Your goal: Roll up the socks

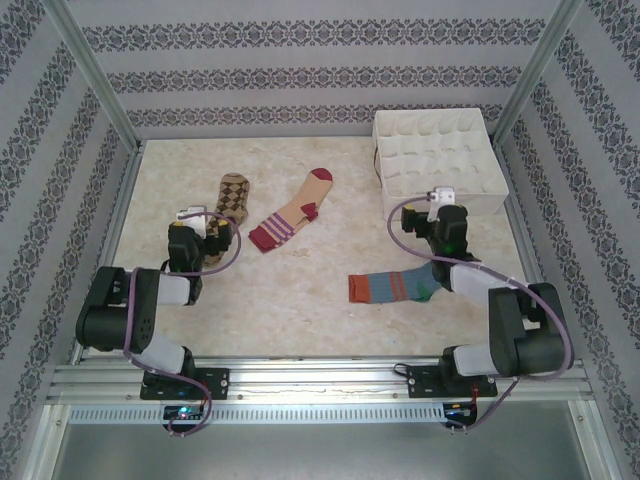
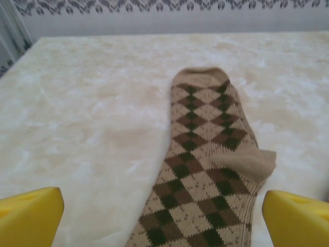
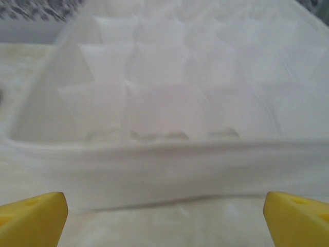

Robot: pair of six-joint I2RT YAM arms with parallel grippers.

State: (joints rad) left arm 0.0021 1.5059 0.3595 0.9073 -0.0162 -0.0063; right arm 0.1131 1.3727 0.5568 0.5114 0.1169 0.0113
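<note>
A slip is judged the likeliest fault: the argyle sock (image 2: 205,170) lies flat and unrolled on the table (image 1: 300,320), running straight ahead of the left gripper (image 2: 162,218) with its cuff end between and beneath the fingertips, and if only the top layer were pinched, the fabric would be dragged along the smooth surface rather than turned over on itself; the heel flap, seen folded out just ahead and to the right of that gripper, could be caught in a lopsided roll; both grippers are seen with yellow fingertips wide apart and nothing held; the left arm is folded low, its wrist pitched down towards the sock; the right gripper (image 3: 164,216) is pointed at the near wall of the white compartment box (image 1: 400,190), just in front of it, so the box could be shoved by any forward reach; the striped sock (image 1: 393,287) lies behind that gripper, its toe beside the forearm, where it might be snagged; the peach sock (image 1: 295,222) lies between the two grippers, untouched
</note>
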